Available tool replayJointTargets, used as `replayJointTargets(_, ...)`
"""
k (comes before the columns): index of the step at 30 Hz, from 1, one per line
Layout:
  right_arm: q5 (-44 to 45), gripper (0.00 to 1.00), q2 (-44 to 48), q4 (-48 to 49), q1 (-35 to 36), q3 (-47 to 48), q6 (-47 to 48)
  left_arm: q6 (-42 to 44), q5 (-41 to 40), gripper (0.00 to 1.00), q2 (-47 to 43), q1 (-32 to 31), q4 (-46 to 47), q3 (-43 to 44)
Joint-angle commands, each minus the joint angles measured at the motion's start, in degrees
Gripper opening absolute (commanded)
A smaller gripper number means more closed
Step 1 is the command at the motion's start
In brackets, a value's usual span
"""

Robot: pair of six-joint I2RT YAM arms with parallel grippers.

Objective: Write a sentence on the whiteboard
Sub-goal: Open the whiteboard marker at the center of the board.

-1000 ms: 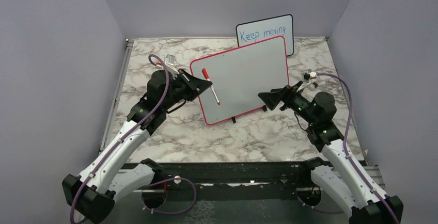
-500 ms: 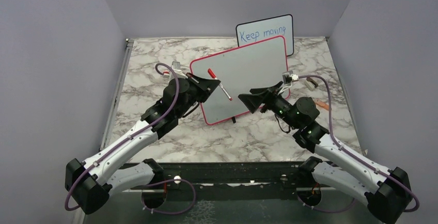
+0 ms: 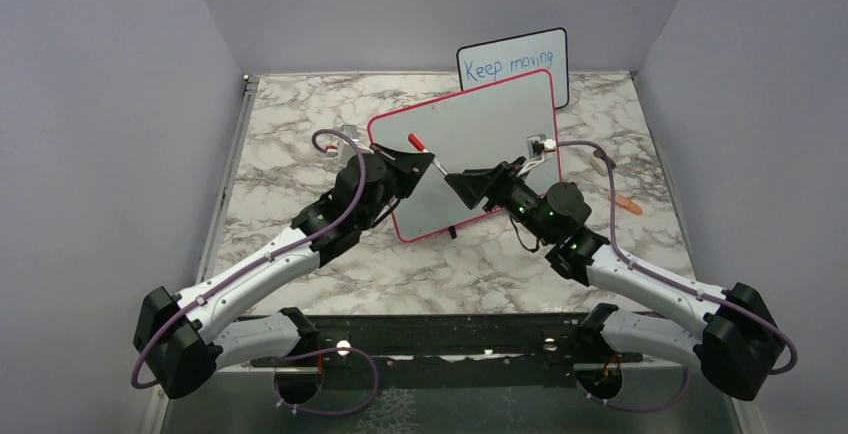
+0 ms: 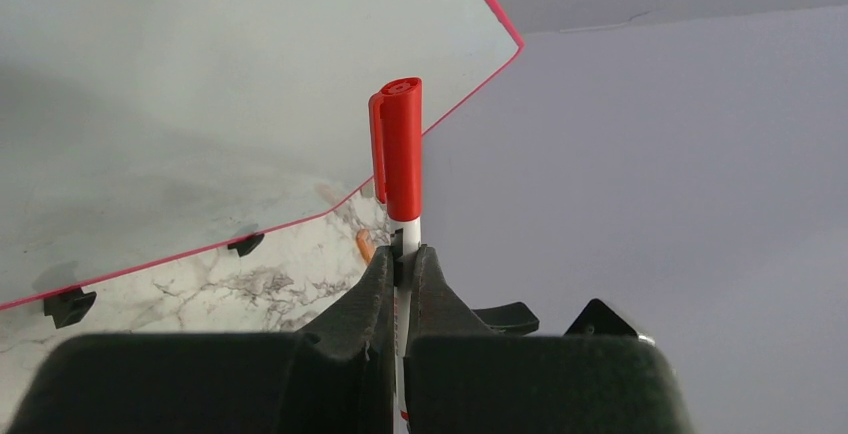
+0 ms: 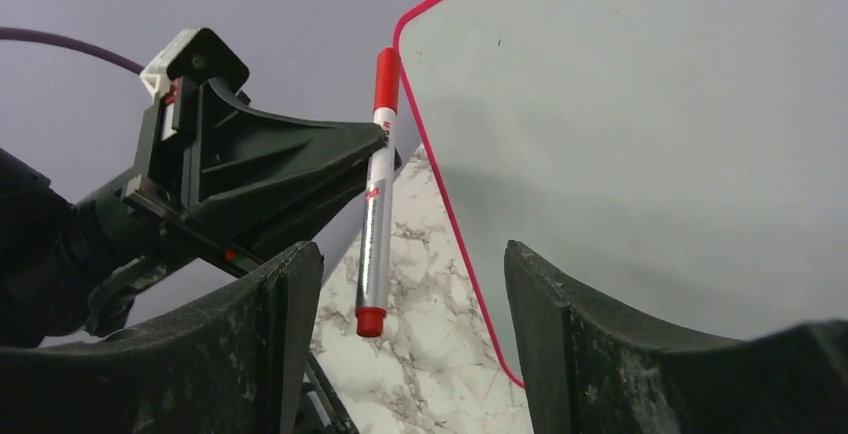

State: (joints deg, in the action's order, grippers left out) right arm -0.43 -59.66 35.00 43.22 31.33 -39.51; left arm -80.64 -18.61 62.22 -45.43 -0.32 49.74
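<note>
Above the marbled bench (image 3: 290, 134), before the blank whiteboard (image 3: 490, 139): capped marker (image 4: 402, 154) clamped in the left pincer (image 3: 428, 160), presented crosswise to the wide-spread right pincer (image 3: 452, 180), probably for uncapping.

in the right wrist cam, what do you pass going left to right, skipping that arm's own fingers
purple cable → left fingers → red-capped marker they grip → whiteboard
</note>
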Motion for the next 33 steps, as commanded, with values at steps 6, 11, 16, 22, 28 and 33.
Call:
replayJointTargets(6,-1.07,0.52,-3.78,6.63,0.95,3.44,-3.35,-3.90,-2.38,0.00,2.49,-1.45,3.47,-0.05)
replayJointTargets(11,-1.95,0.47,-5.81,6.97,1.09,4.04,-4.23,-5.75,-1.47,0.00,2.92,-1.69,5.25,-0.77)
replayJointTargets(16,-1.60,0.41,-6.53,6.74,1.29,3.96,-4.50,-6.11,-1.39,0.00,2.91,-1.86,5.68,-0.74)
replayJointTargets(22,-1.86,0.32,-6.70,7.01,1.51,4.04,-4.33,-6.61,-1.43,0.00,3.23,-1.95,5.68,-1.08)
replayJointTargets(28,-0.95,0.31,-6.41,8.00,1.78,3.45,-4.69,-7.02,-1.34,0.00,3.39,-2.18,5.68,-1.52)
replayJointTargets(33,0.13,0.29,-6.12,8.64,1.87,2.71,-5.35,-7.76,-1.34,0.00,3.72,-2.46,5.68,-1.66)
